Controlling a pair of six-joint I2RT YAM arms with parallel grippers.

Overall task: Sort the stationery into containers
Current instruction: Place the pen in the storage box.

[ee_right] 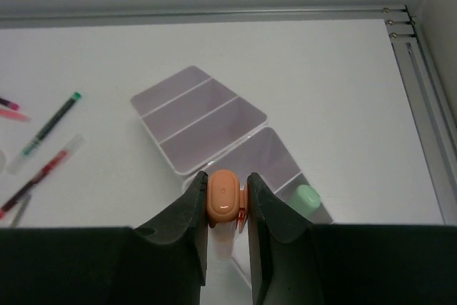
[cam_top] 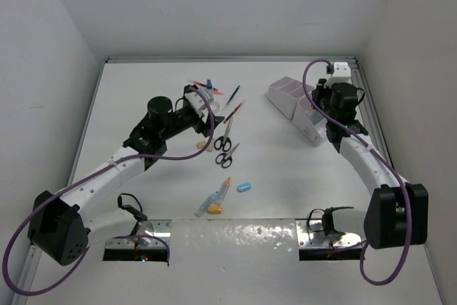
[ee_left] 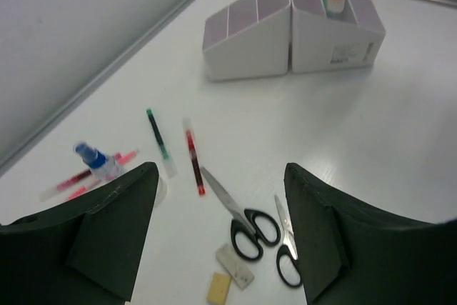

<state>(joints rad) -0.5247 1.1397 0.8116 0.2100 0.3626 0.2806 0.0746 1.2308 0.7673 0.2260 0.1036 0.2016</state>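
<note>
The white stepped organiser (cam_top: 293, 101) stands at the far right; it also shows in the left wrist view (ee_left: 285, 30) and the right wrist view (ee_right: 207, 123). My right gripper (ee_right: 227, 201) is shut on an orange capsule-shaped piece (ee_right: 224, 196), held upright over a near compartment. A green capsule (ee_right: 307, 198) sits in the compartment beside it. My left gripper (ee_left: 221, 241) is open and empty above two black-handled scissors (ee_left: 250, 230), (ee_left: 288, 248) and two erasers (ee_left: 235, 266). A green pen (ee_left: 158, 141), a red pen (ee_left: 193, 158) and the blue-capped bottle (ee_left: 96, 161) lie beyond.
A blue capsule (cam_top: 243, 187), a pen (cam_top: 214, 198) and a yellow piece (cam_top: 214, 210) lie near the front middle. White walls close in the table on three sides. A metal rail (ee_right: 428, 105) runs along the right edge.
</note>
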